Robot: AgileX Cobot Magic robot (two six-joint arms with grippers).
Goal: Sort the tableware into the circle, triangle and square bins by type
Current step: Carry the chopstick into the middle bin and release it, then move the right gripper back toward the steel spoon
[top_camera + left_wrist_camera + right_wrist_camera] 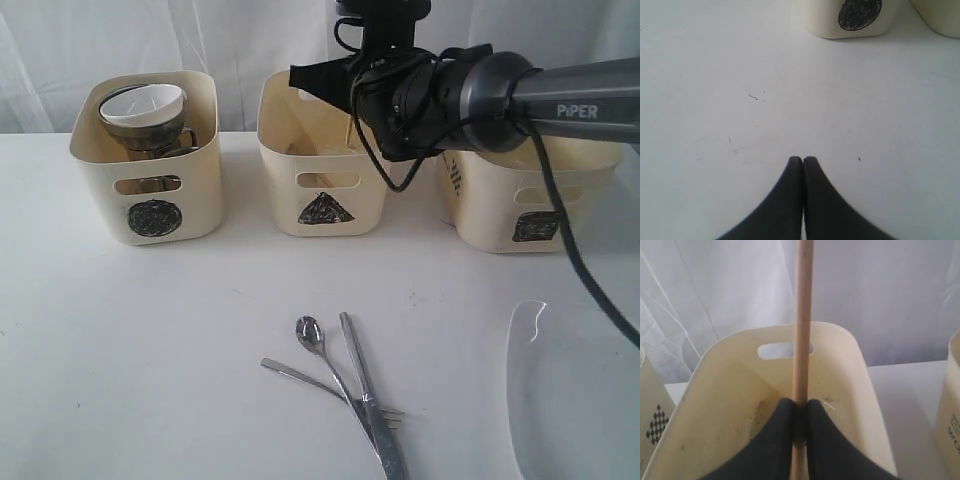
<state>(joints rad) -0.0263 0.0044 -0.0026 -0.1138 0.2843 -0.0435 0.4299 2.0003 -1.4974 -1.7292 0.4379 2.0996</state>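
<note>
We see the right gripper [800,407] pinched narrow on a wooden chopstick [802,315]; its two dark fingers press the stick from either side, and the stick runs straight on past them. The gripper hangs over the open mouth of the triangle bin [730,390], with the stick crossing the bin's far wall and its cut-out handle in the right wrist view; whether the stick's low end touches the bin floor we cannot tell.

The left gripper [803,160] is closed with nothing in it, fingertips pressed together; it hovers over the bare white table [790,100], in front of the circle bin [825,25].

In the exterior view the triangle bin [320,195] stands in the middle of the row; the circle bin [150,190] is to its left, a little apart; the square bin [520,215] is to its right, partly behind the arm. In the circle bin a white bowl [150,100] sits tilted on top of steel mugs [145,135].

In front of the triangle bin, well apart from it, the cutlery lies crossed on the table: the spoon [310,335] with its bowl pointing toward the bin; the knife [355,355] just beside it; the fork [290,372] slanting under both. In front and to the right of the triangle bin, at the picture's edge, lies the white plate [570,390]. A white curtain [60,50] hangs behind the bins.
</note>
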